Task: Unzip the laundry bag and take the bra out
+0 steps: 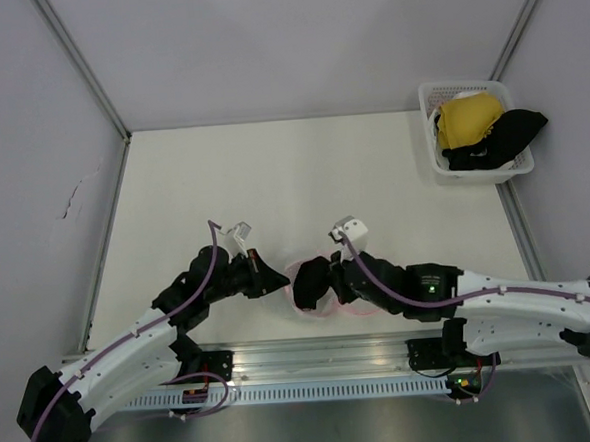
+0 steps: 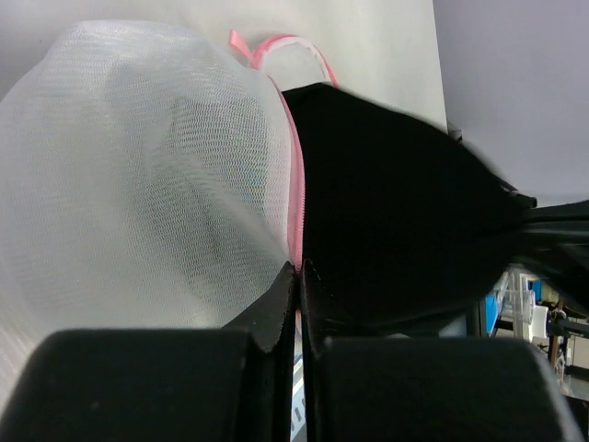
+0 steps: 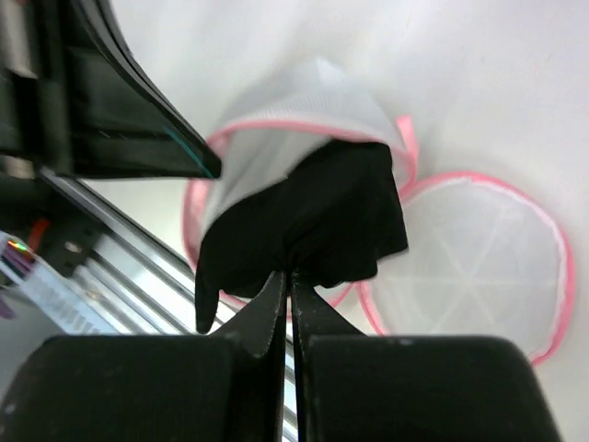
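The black bra (image 3: 313, 212) pokes out of the open laundry bag (image 3: 304, 101); the right gripper (image 3: 288, 274), at the bag's right side, is pinched tight on the bra; the left gripper (image 2: 296, 276) squeezes the bag's pink edge from the left; I think the pull should go right, away from the bag.

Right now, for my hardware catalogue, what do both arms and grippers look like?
The left arm and right arm have white shells, black joints and a purple cable each. The left gripper and right gripper are black, with tapered fingers.

Table (image 1: 272, 172); laundry bag (image 3: 479, 258); basket (image 1: 430, 123), perhaps overhanging
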